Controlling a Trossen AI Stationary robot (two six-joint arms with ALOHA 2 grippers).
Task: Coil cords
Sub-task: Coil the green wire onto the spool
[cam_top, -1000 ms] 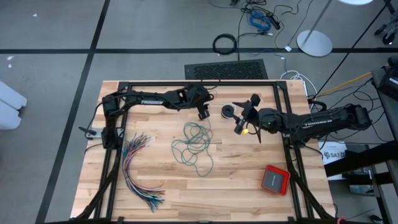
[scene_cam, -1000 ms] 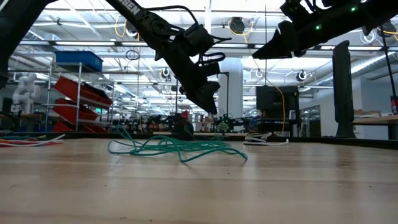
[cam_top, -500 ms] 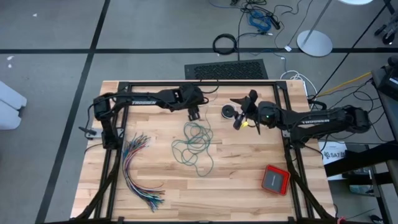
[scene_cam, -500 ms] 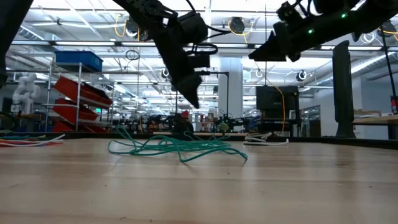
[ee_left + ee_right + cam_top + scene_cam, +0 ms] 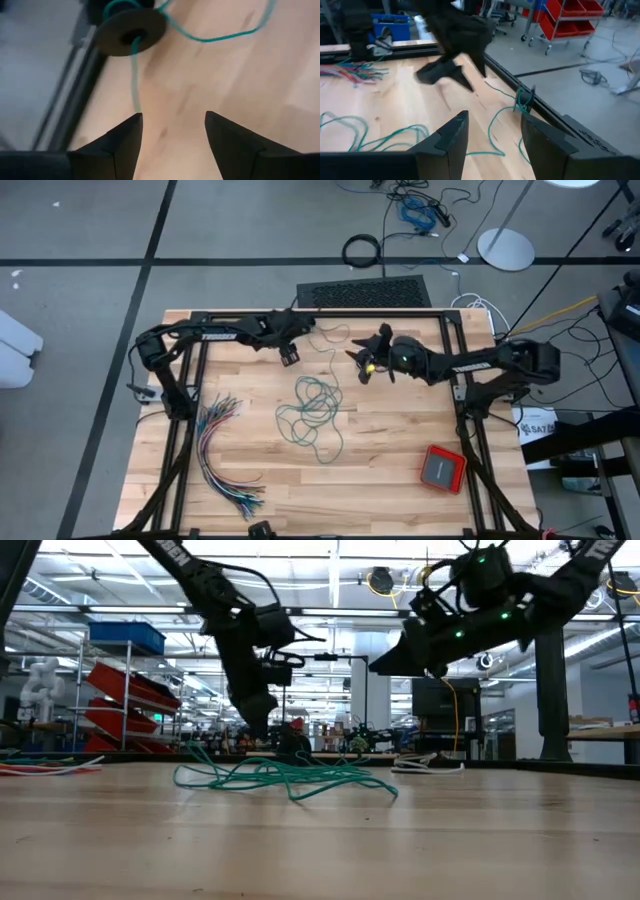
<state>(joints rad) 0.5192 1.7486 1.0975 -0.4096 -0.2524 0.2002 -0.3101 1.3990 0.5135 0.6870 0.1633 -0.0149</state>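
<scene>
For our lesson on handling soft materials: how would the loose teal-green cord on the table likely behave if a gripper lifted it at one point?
The teal-green cord lies in slack, tangled loops, so it is probably floppy and would droop rather than hold shape. It looks thin, so likely light. One strand trails toward the table's far edge, so lifting may drag that part along.

Bright, even overhead light on the wooden table, shadows soft. Low view glares with ceiling strip lights; the near tabletop is soft. Left wrist view smeared with motion blur, the black spool hazy.
</scene>
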